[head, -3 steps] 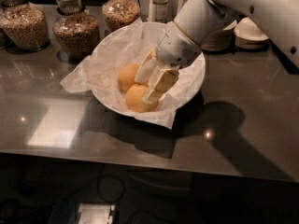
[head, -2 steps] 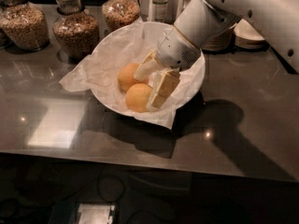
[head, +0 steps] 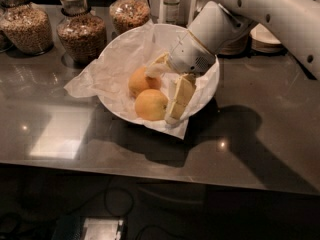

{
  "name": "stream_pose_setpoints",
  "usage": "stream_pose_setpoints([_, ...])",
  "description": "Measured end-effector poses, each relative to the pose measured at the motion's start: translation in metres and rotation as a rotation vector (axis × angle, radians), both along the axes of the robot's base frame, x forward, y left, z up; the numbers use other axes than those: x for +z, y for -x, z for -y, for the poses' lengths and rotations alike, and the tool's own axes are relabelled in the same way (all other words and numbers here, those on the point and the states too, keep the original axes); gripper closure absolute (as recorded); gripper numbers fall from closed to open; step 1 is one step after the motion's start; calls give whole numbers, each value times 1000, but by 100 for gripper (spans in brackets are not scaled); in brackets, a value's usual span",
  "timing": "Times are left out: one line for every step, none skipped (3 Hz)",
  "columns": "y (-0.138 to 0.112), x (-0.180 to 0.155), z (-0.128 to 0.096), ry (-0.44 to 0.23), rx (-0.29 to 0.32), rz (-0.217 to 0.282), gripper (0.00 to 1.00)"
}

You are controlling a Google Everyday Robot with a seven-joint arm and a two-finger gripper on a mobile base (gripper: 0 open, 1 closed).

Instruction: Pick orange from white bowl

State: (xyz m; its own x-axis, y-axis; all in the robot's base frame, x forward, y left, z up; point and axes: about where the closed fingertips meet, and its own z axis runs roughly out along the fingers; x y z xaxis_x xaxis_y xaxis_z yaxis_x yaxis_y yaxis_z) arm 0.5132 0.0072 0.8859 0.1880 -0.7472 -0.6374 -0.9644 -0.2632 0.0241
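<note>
The large white bowl [head: 202,96], lined with crumpled white paper [head: 100,79], stands on the dark counter and holds two oranges. One orange [head: 150,104] lies at the front and the other orange [head: 139,81] just behind it. My gripper [head: 161,95] reaches down into the bowl from the upper right and is open. One finger [head: 179,99] rests against the right side of the front orange. The other finger [head: 156,65] sits above the rear orange. The oranges rest in the bowl.
Three glass jars of grain, one [head: 27,26], one [head: 80,31] and one [head: 131,9], stand behind the bowl. A bottle [head: 171,4] and stacked small plates [head: 265,36] are at the back right. The counter's front edge [head: 150,176] runs across below.
The gripper has shifted only slightly inside the bowl, its lower finger a little further down beside the front orange. The rear orange has moved slightly to the right.
</note>
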Motion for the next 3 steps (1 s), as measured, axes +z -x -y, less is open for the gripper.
stream_pose_setpoints([-3,0,3,0,-12,-2,19])
stream_pose_setpoints([-19,7,6,11,-59,58,28])
stream_pose_setpoints([-31,19,6,26,-90,116,29])
